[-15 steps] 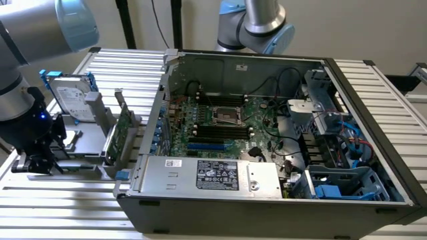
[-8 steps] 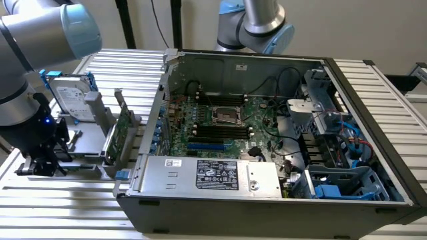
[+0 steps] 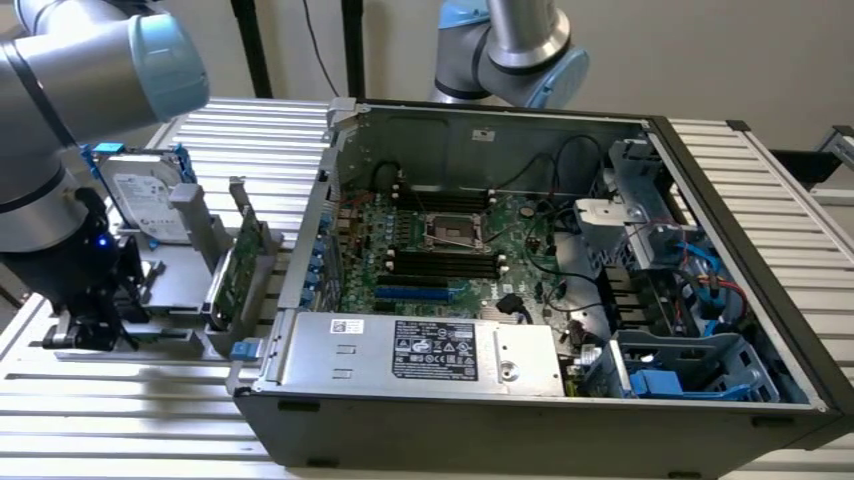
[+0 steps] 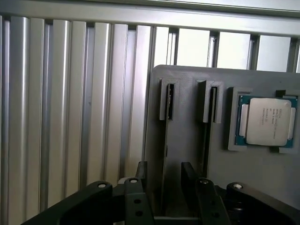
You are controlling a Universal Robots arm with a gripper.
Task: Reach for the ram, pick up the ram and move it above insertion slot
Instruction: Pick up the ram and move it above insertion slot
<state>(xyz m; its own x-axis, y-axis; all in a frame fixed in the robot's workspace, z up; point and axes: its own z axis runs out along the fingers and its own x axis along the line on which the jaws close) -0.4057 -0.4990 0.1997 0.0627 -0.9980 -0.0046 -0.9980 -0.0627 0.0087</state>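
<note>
The ram [image 4: 165, 140] stands on edge in a grey holder [image 4: 187, 79], and I see it as a thin dark strip running between two upright grey posts. My gripper [image 4: 164, 176] is open and straddles the strip, with one black finger [image 4: 140, 171] on each side and a small gap to each. In the exterior view the gripper [image 3: 83, 335] hangs low over the holder at the exterior view's left. The motherboard's black memory slots [image 3: 441, 265] lie inside the open computer case [image 3: 534, 250].
A second thin strip [image 4: 207, 136] stands parallel in the holder, and a processor chip [image 4: 267, 122] sits in a tray beside it. A silver hard drive [image 3: 140, 205] and a taller green expansion card [image 3: 238, 270] stand between gripper and case. A second arm [image 3: 514, 50] stands behind the case.
</note>
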